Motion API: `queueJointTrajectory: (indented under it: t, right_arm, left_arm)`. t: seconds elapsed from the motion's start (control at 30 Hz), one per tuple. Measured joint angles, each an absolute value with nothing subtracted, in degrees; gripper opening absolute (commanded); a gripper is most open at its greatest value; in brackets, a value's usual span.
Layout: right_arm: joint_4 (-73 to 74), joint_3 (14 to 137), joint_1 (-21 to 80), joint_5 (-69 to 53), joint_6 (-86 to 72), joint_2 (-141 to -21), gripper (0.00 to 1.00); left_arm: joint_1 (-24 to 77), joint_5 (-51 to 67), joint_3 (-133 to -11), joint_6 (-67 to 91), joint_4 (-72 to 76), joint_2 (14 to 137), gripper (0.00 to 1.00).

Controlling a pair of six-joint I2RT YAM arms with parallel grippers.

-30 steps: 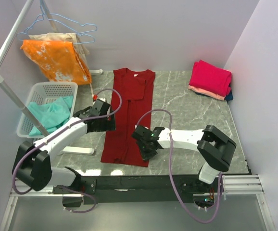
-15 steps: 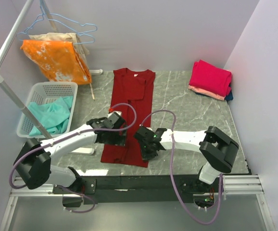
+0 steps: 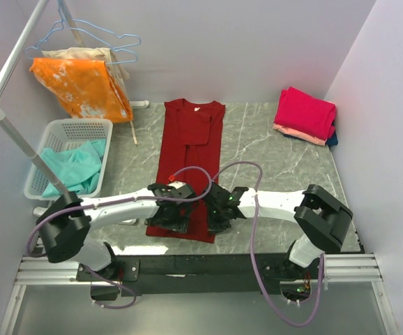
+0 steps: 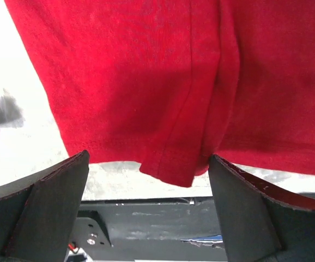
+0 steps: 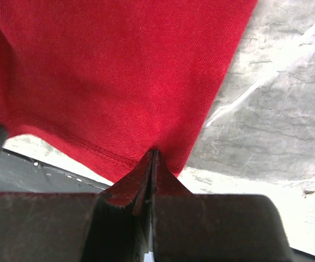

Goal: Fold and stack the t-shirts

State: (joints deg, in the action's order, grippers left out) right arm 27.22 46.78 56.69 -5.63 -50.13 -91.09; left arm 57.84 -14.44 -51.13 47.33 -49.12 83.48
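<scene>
This is a robotics lab test cell staged as a laundry corner, not a home. Plain pale walls point(image 3: 257, 42) box in a small marble-patterned tabletop point(image 3: 278, 167). A left arm point(image 3: 111, 202) and a right arm point(image 3: 278, 201), both white and black, are bolted to a metal rail point(image 3: 348, 266) at its near edge and trail purple cables point(image 3: 249, 237). The props are laundry: a clothes rack point(image 3: 13, 132) with wire hangers point(image 3: 104, 38) and an orange cloth point(image 3: 83, 84), a white basket point(image 3: 62, 129) holding a teal shirt point(image 3: 72, 167), a stack of folded shirts point(image 3: 305, 112), and a dark red t-shirt point(image 3: 191, 139) laid flat.

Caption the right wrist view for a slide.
Right gripper pinched shut on the hem corner of the maroon t-shirt on the marble table.
</scene>
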Motion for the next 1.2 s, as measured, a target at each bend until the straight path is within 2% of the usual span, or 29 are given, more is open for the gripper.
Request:
queueJointTrajectory:
  t: [0.37, 0.9, 0.93, 0.97, 1.0, 1.03, 1.13, 1.2]
  right_arm:
    - [24.4, 41.9, 54.9, -6.7, -52.2, -87.0, 0.0]
    - [25.6, 37.6, 52.6, -6.3, -52.8, -81.5, 0.0]
    - [25.9, 37.7, 52.6, -6.0, -52.7, -81.3, 0.01]
    - [26.7, 37.8, 52.6, -5.5, -52.5, -81.0, 0.07]
    - [27.2, 37.9, 52.5, -5.1, -52.2, -80.6, 0.15]
    - [28.0, 37.9, 52.5, -4.5, -51.9, -80.1, 0.27]
    - [31.7, 37.8, 52.4, -2.1, -50.7, -77.5, 0.38]
    - [34.2, 37.8, 52.4, -0.6, -50.0, -74.3, 0.38]
  left_arm:
    - [63.5, -13.1, -54.5, 53.8, -49.0, 91.7, 0.97]
    - [63.6, -7.8, -52.5, 55.4, -41.8, 82.6, 0.99]
    - [63.6, -7.8, -52.4, 55.7, -41.9, 81.9, 0.99]
    - [63.6, -7.9, -52.3, 56.1, -42.1, 81.2, 0.99]
    - [63.6, -8.2, -52.2, 56.5, -42.4, 80.3, 0.99]
    - [63.6, -8.6, -52.2, 56.9, -42.8, 79.3, 0.99]
    - [63.6, -10.5, -52.2, 58.2, -43.9, 76.0, 0.99]
    - [63.5, -12.1, -52.2, 59.2, -45.1, 73.7, 0.99]
